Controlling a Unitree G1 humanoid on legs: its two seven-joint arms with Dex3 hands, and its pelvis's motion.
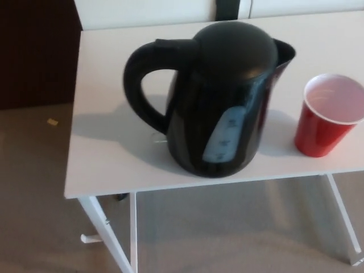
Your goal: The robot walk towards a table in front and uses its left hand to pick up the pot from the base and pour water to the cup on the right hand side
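Note:
A black electric kettle [219, 99] stands upright on the white table [114, 153], near its front edge. Its handle [141, 85] points to the picture's left and its spout to the right. A pale water-level window [226, 136] shows on its front. To the right of the kettle stands a red cup [329, 116] with a white inside, upright and partly cut off by the picture's right edge. Neither of my hands shows in the head view.
The table's white legs [108, 236] reach down to a grey-brown carpet [34, 187]. A small yellowish scrap [52, 121] lies on the floor at the left. White furniture [148, 11] stands behind the table, with a dark area at the far left.

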